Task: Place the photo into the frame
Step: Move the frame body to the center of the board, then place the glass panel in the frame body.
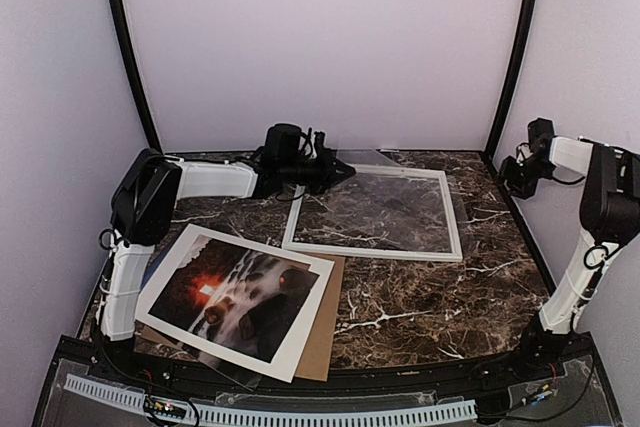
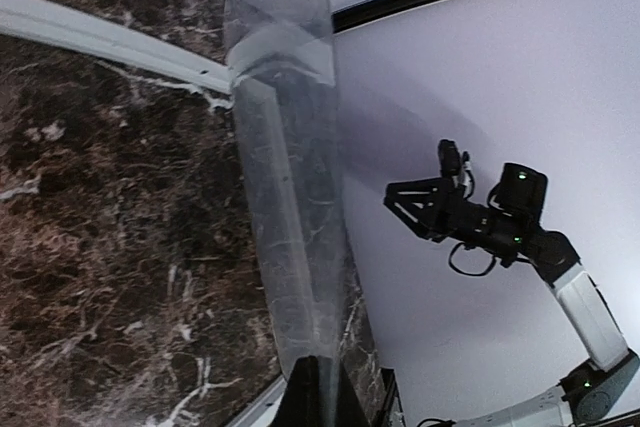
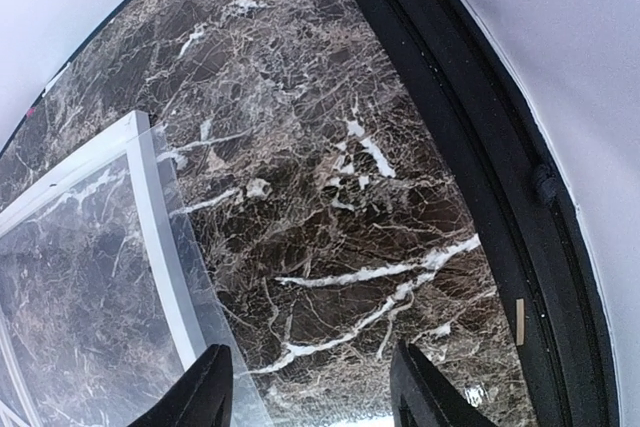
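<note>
Early stage of loading. The photo (image 1: 235, 297) lies face up at the lower left of the overhead view, on brown cardboard (image 1: 325, 332). It is right beside the frame (image 1: 370, 250), which lies flat on the desk (image 1: 430, 297) at upper centre.

The left gripper (image 1: 325, 169) sits at the frame's upper left corner, closed on the edge of a clear sheet (image 2: 285, 197). In the left wrist view this sheet runs up from the pinched fingers, tilted off the desk, and a white rail meets it at upper left.

The right gripper (image 3: 310, 375) hangs at the right edge of the overhead view. Its fingers are apart with nothing between them, above bare marble beside the frame's rail.

Judged status: the step in hand appears to be handling the frame's glazing, and neither gripper touches the photo. Remaining: free the frame's centre, carry the photo across, seat it inside the rails, and refit any backing.
</note>
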`<action>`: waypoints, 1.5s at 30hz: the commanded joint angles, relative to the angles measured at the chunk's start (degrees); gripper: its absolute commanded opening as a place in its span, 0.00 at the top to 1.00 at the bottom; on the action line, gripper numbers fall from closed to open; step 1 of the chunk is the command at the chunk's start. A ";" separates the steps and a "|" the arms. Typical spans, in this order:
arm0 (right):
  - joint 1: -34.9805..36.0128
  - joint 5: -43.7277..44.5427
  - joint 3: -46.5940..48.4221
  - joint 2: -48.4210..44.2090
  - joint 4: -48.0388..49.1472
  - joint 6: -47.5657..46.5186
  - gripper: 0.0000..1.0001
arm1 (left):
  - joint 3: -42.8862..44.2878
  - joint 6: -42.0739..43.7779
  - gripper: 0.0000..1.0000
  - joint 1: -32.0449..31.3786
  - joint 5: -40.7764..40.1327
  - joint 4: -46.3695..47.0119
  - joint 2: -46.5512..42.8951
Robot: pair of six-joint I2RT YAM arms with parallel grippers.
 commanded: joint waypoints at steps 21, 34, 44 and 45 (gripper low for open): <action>9.01 -2.68 -0.73 6.32 4.73 -3.11 0.41 | -3.99 7.18 1.00 3.02 -4.89 -5.81 0.42; 10.92 -3.11 0.57 8.42 4.08 -4.01 0.39 | -1.13 9.78 1.00 3.96 -3.36 -8.87 1.96; 11.85 -3.26 -0.28 7.83 3.87 -4.37 0.37 | 3.13 12.45 1.00 4.29 -2.62 -11.88 4.74; 11.90 -3.29 -0.42 7.87 3.94 -4.37 0.37 | 3.74 12.81 1.00 4.27 -2.51 -12.30 4.87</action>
